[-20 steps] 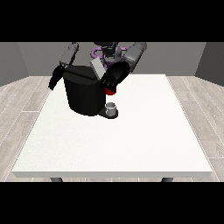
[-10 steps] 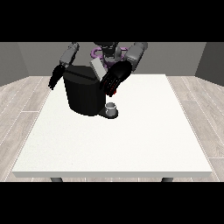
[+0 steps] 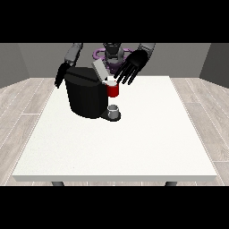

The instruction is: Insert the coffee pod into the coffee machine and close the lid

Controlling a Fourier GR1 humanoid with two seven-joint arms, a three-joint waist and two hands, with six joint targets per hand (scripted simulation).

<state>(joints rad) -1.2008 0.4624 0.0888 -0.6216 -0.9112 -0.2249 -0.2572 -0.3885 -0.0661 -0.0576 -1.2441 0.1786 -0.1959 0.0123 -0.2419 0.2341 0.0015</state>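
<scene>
A grey cup sits on the machine's base plate under a red thing at the machine (image 3: 113, 90). Coffee machine (image 3: 86, 93) has its lid (image 3: 99, 70) up. My hand at the view's right (image 3: 131, 66) hovers to the right of it with fingers spread, holding nothing. My hand at the view's left (image 3: 60, 75) is behind the machine; its fingers I cannot tell.

The coffee machine (image 3: 86, 97) stands on the table (image 3: 116, 147) towards its far edge, left of centre. Its lid (image 3: 100, 70) tilts up above its top. Just right of the machine sits a cup (image 3: 114, 110) on the machine's base, nearer the camera side.
</scene>
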